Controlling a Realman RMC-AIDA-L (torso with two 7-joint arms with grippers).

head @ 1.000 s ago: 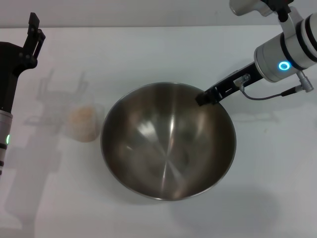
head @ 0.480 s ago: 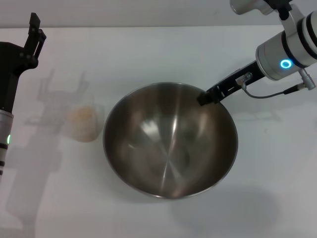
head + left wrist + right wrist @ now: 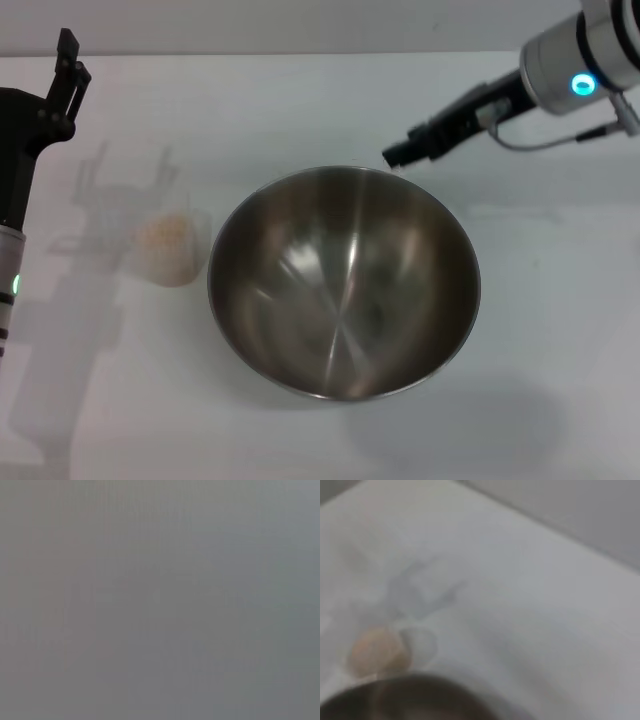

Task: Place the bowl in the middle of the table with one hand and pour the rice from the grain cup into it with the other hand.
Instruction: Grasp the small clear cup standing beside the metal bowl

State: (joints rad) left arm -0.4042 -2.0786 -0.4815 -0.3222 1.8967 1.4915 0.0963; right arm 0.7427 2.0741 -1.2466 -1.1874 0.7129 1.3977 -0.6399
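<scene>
Head view, far left: finds the left gripper (image 3: 68, 62) parked, raised over the tabletop (image 3: 540, 330) edge, well apart from everything, unmoved over the last second. Holds nothing; open. Gets no help from the left wrist view, a flat grey blank.

Next along: finds the cup (image 3: 170, 245) upright on the tabletop, just beside the bowl's left side but apart from it, with the rice (image 3: 165, 230) as a pale beige heap inside. Untouched, in the same spot as a second ago.

Centre: finds the bowl (image 3: 340, 280) sitting flat near the middle of the tabletop, empty, shiny inside facing up. Has shifted a touch rightward since a second ago, then settled.

Right of centre, here the real change: half a second ago had the right gripper (image 3: 398, 154) down on the bowl's far rim; now shows it lifted clear, just past the rim, arm drawn up toward the far right corner. Carries nothing; whether spread or closed, cannot tell. Confirms the retreat in the right wrist view: looks down from a height on the bowl's edge and the cup beside it.

Meaning, as a judgement: bowl placement looks finished. Leaves the pour undone, so calls for the left arm to come down, take the cup by its side and tip it over the bowl.
</scene>
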